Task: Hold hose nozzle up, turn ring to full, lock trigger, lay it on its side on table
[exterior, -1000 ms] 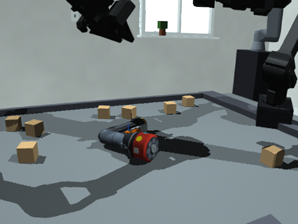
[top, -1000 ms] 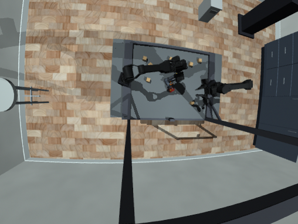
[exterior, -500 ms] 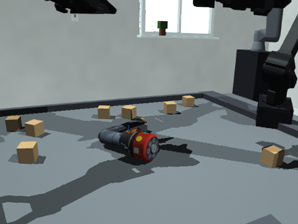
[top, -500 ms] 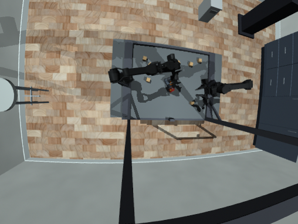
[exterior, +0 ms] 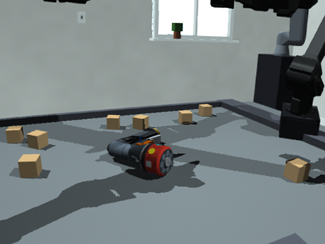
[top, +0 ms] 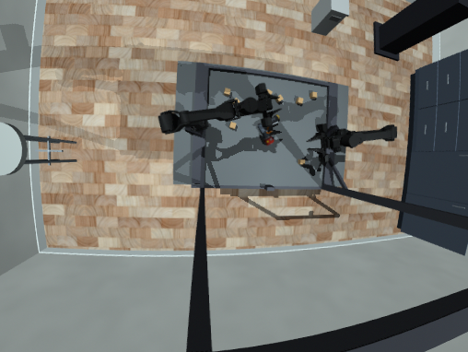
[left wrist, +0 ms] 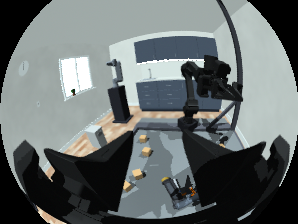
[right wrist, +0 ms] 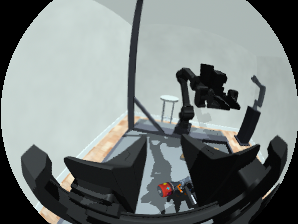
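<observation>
The hose nozzle [exterior: 132, 150] [top: 268, 137] [left wrist: 179, 194] [right wrist: 178, 192] lies on its side on the grey table [exterior: 224, 204], apart from both arms. Its red spray ring [exterior: 157, 159] [right wrist: 165, 189] faces the front right in the exterior view, with a yellow dot on top; orange lever parts [exterior: 143, 143] show on the dark body. My left gripper [left wrist: 158, 134] [top: 267, 121] is open and empty, high above the nozzle. My right gripper [right wrist: 164, 138] is open and empty, raised well away from the nozzle. The ring's symbols are too small to read.
Several wooden blocks stand around the table, such as the block [exterior: 30, 165] at front left, the block [exterior: 140, 121] just behind the nozzle and the block [exterior: 296, 170] at the right. The right arm's base [exterior: 299, 114] stands at the table's right edge. A raised rim [exterior: 93, 112] bounds the table.
</observation>
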You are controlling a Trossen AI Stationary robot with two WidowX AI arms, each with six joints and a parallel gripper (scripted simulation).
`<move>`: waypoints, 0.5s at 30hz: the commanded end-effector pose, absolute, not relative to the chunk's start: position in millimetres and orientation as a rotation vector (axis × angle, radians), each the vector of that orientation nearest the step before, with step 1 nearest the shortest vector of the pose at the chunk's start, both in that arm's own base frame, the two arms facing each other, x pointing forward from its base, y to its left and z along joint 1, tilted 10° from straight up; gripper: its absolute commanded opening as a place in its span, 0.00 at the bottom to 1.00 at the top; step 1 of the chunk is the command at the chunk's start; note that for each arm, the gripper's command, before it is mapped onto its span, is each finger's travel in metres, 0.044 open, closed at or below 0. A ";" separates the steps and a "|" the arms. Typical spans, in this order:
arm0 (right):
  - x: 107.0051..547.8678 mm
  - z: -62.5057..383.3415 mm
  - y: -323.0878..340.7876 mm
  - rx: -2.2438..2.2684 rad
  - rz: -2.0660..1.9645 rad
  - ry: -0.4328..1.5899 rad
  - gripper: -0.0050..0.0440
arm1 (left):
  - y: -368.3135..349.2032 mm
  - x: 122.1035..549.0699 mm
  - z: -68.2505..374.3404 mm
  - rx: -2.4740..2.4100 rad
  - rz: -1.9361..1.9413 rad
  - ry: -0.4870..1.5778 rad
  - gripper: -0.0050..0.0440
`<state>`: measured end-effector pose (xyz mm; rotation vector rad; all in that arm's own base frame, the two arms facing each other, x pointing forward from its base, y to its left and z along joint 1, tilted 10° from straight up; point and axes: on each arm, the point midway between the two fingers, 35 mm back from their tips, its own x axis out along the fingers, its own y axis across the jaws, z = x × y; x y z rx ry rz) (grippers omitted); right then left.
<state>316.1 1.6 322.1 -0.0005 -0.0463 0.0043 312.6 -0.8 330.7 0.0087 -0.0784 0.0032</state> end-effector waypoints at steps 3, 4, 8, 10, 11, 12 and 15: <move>314.7 329.1 2.0 0.001 0.007 -0.065 0.46 | -0.8 314.6 325.7 0.008 0.003 -0.058 0.59; 314.7 329.1 2.0 0.001 0.007 -0.065 0.46 | -1.0 315.5 325.2 0.008 0.002 -0.054 0.59; 314.7 329.1 2.0 0.001 0.007 -0.065 0.46 | -1.2 315.8 325.6 0.007 0.001 -0.053 0.59; 314.7 329.2 2.0 0.001 0.007 -0.065 0.46 | -1.3 316.0 325.9 0.007 0.001 -0.054 0.59; 314.7 329.2 2.0 0.001 0.007 -0.065 0.46 | -1.3 316.0 325.9 0.007 0.001 -0.054 0.59; 314.7 329.2 2.0 0.001 0.007 -0.065 0.46 | -1.4 316.0 326.3 0.007 0.000 -0.054 0.59; 314.7 329.2 2.0 0.001 0.007 -0.065 0.46 | -1.6 316.0 327.6 0.006 0.000 -0.057 0.59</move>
